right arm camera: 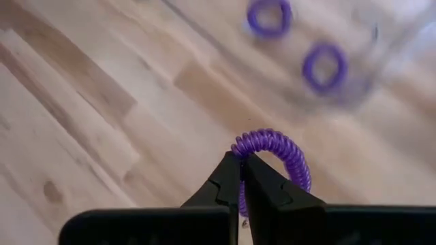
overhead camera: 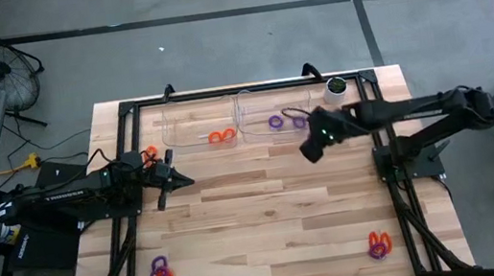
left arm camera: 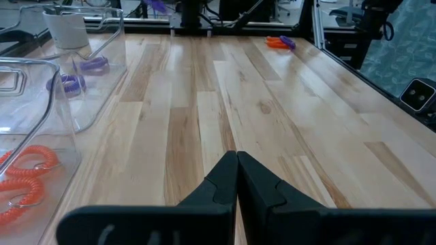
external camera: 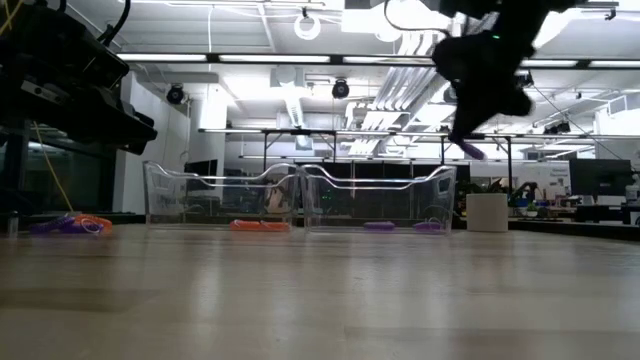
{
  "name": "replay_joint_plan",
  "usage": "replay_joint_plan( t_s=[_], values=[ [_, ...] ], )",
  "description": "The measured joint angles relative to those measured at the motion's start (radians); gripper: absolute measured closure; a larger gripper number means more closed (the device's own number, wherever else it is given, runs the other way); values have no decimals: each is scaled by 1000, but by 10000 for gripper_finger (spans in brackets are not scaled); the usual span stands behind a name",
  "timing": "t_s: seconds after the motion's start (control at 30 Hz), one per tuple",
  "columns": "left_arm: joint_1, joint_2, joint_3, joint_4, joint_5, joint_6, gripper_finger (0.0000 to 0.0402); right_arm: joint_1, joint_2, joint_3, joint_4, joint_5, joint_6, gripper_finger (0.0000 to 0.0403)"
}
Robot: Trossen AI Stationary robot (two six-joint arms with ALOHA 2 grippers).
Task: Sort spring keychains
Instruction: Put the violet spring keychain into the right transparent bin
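Note:
My right gripper (overhead camera: pixel 311 149) hangs over the table just in front of the right clear tray (overhead camera: pixel 252 140), shut on a purple spring keychain (right arm camera: pixel 276 153). Two purple keychains (overhead camera: pixel 285 121) lie in that tray, and orange ones (overhead camera: pixel 220 136) lie in the left clear tray (overhead camera: pixel 170 141). Mixed orange and purple keychains lie at the near left (overhead camera: pixel 159 272) and near right (overhead camera: pixel 379 244). Another orange one (overhead camera: pixel 149 154) lies beside my left arm. My left gripper (overhead camera: pixel 180 179) waits shut at the table's left, touching nothing. My right gripper pinches the purple keychain's coiled ring at one spot (right arm camera: pixel 240 151) between its two fingertips. The fingers slant down from the table's right. The rest of the loop sticks out past the fingertips, and the keychain (external camera: pixel 471 150) hangs below the gripper, clear of the table.
A white cup with a dark top (overhead camera: pixel 337 89) stands at the far right, beside the right tray. A black frame (overhead camera: pixel 127 111) runs along the table's edges. Bare wood (overhead camera: pixel 267 212) spans the middle of the table.

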Motion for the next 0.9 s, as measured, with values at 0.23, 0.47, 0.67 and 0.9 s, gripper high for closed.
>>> replay_joint_plan(
  t_s=[0.23, 0.47, 0.67, 0.9],
  values=[
    [0, 0, 0, 0, 0, 0, 400, -108, 147, 178, 40, -16, -309, 402],
    [0, 0, 0, 0, 0, 0, 400, -223, 288, 295, 79, -28, -478, 402],
    [0, 0, 0, 0, 0, 0, 400, -309, 417, 346, 92, -108, -504, 402],
    [0, 0, 0, 0, 0, 0, 400, -364, 523, 348, 92, -161, -502, 402]
  ],
)
